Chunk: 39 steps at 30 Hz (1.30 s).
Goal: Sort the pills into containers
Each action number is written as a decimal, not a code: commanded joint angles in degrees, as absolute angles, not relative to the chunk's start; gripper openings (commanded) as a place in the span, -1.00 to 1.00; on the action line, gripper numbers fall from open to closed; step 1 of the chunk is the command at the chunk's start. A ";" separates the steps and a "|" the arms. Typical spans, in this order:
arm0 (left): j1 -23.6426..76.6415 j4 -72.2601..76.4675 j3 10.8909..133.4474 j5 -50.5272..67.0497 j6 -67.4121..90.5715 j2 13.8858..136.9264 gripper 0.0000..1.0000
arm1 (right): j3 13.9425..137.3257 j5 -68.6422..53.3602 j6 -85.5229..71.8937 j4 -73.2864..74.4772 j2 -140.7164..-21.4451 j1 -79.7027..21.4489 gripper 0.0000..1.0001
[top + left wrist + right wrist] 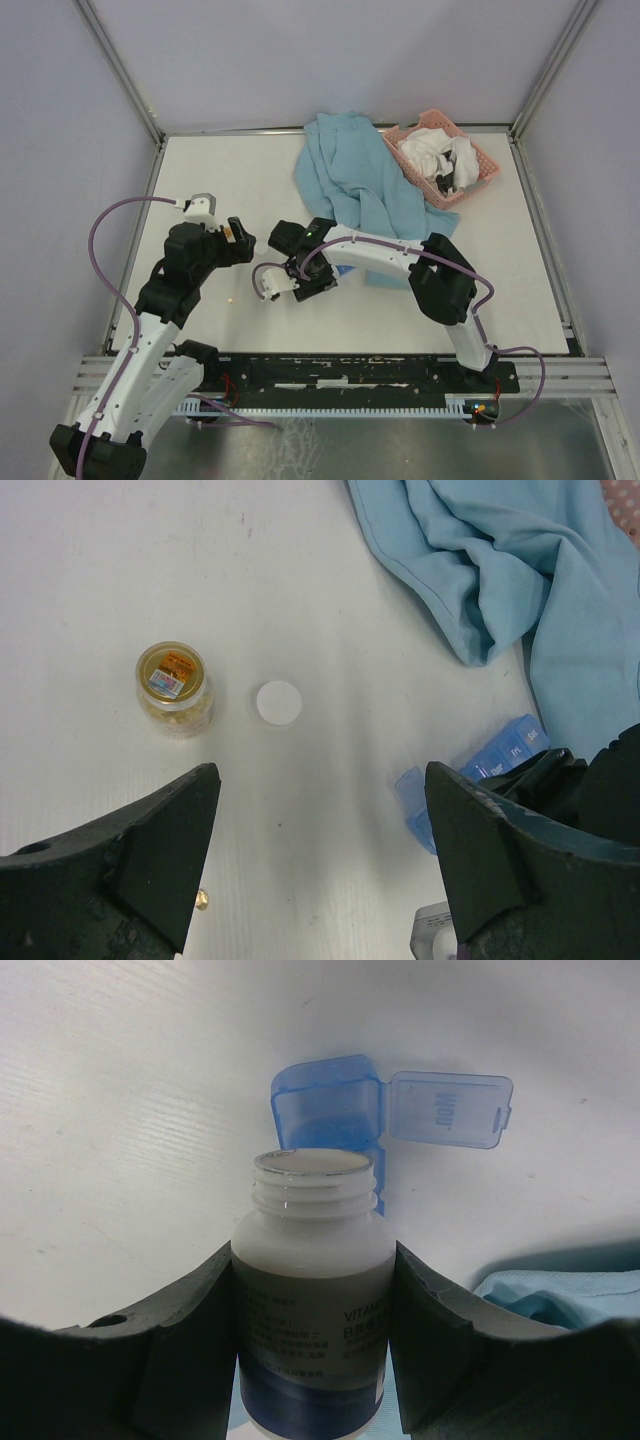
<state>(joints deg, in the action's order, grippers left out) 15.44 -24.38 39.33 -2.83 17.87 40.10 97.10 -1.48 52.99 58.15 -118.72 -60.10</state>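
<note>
My right gripper [313, 1257] is shut on an uncapped white vitamin bottle [315, 1210], held tilted with its mouth just over the blue organiser strip [330, 1110]. One compartment is open, its lid [450, 1110] flipped to the right. In the top view the bottle [272, 282] points left from the right gripper [300, 275]. My left gripper [320, 880] is open and empty above the table, just left of the strip [480, 775]. One tan pill [201, 898] lies loose on the table by the left finger. No pills show inside the compartment.
A small glass jar with a gold lid [173, 685] and a white bottle cap [278, 701] sit on the table ahead of the left gripper. A light blue cloth [350, 185] lies at the back centre, beside a pink mesh basket [445, 155] of crumpled items.
</note>
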 commanded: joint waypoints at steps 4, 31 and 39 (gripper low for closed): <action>15.03 -23.38 39.74 -2.37 15.30 39.81 0.79 | 99.99 -0.91 53.87 59.46 -119.76 -59.68 -0.78; 14.77 -23.33 39.75 -2.20 15.29 39.73 0.79 | 103.13 0.06 53.79 62.17 -122.19 -59.59 -0.79; 14.68 -23.29 39.75 -2.07 15.27 39.73 0.79 | 104.13 0.26 53.57 63.27 -122.73 -59.58 -0.79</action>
